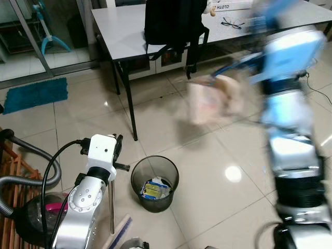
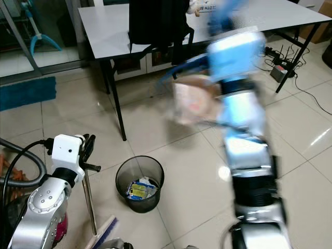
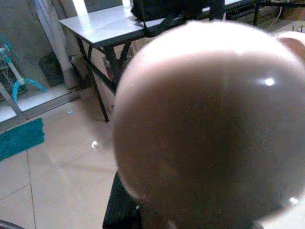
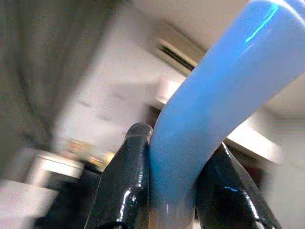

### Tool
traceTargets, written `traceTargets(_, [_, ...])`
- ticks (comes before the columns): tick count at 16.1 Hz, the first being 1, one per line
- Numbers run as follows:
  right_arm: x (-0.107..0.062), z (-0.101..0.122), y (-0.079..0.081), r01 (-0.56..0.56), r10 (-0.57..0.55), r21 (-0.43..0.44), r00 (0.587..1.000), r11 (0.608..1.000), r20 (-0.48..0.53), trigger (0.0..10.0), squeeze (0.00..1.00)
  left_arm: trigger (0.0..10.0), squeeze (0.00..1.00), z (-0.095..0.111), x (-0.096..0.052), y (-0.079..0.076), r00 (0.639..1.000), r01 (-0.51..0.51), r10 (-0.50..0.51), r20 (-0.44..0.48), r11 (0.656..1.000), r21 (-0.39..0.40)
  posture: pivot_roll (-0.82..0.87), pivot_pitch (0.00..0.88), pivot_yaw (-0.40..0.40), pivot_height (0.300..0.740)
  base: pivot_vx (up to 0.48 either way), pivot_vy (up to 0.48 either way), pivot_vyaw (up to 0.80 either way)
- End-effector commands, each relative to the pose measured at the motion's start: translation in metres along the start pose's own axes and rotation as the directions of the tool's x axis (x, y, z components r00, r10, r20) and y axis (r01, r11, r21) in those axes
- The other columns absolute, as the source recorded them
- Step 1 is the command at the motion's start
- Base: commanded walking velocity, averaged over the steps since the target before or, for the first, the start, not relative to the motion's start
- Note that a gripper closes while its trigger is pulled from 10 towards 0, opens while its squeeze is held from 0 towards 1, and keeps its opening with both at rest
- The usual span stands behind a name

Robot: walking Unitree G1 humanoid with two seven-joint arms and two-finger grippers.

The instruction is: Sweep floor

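My left gripper [image 1: 118, 142] is low at the left, shut on the thin metal handle [image 1: 111, 205] of a broom whose brush [image 1: 120, 232] rests on the tiled floor. In the left wrist view a rounded pinkish knob [image 3: 209, 124] sits right in front of the lens. My right arm [image 1: 290, 129] is raised and blurred. In the right wrist view its black fingers [image 4: 126, 186] are shut on a blue dustpan handle [image 4: 200, 124]. A blurred beige mass [image 1: 207, 98] hangs at the end of that blue handle, above the floor.
A black mesh waste bin [image 1: 154, 182] with some rubbish inside stands on the tiles beside the broom. A grey table [image 1: 119, 31] carrying a black backpack [image 1: 174, 23] is behind. A vacuum cleaner with hose [image 1: 26, 202] is at my left, and a teal mat [image 1: 33, 94] lies farther back.
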State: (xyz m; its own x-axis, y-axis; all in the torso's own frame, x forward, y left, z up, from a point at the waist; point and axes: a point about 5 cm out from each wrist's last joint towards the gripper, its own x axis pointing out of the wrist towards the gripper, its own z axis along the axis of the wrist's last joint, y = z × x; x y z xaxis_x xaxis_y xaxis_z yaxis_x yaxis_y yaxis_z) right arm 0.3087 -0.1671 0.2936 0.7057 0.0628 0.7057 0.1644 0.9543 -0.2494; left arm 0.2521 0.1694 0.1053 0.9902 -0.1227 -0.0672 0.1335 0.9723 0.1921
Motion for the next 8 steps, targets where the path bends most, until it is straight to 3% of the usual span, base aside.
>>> traceTargets(1, [-0.003,-0.008,-0.019,0.096,-0.096,-0.007,0.994,0.995,-0.048,10.0,0.00,10.0,0.00,0.010,0.002,0.001,0.999,0.002,-0.002,0.040,1.000,0.004,0.03,0.062,0.029,0.740,0.000,0.000,0.00])
traceTargets(3, [-0.005,-0.010,-0.024,0.126,-0.127,-0.018,0.990,0.992,-0.063,10.0,0.00,10.0,0.00,0.011,0.002,0.001,0.999,0.003,-0.003,0.040,1.000,0.003,0.03,0.062,0.029,0.740,0.000,0.000,0.00])
traceTargets(4, [-0.014,-0.024,-0.037,0.189,-0.195,-0.060,0.970,0.980,-0.143,10.0,0.00,10.0,0.00,0.011,0.002,0.002,0.999,0.004,-0.004,0.041,1.000,0.004,0.02,0.063,0.031,0.740,-0.259,0.000,0.00])
traceTargets(5, [-0.028,-0.039,-0.035,0.178,-0.191,-0.076,0.954,0.981,-0.233,10.0,0.00,10.0,0.00,0.012,0.002,0.003,0.999,0.004,-0.005,0.042,1.000,0.004,0.02,0.064,0.033,0.740,-0.281,0.000,0.00])
traceTargets(8, [-0.056,-0.059,-0.018,0.125,-0.127,-0.029,0.918,0.992,-0.376,10.0,0.00,10.0,0.00,0.012,0.002,0.002,0.999,0.009,-0.009,0.041,1.000,0.003,0.03,0.062,0.029,0.740,-0.309,0.000,0.00])
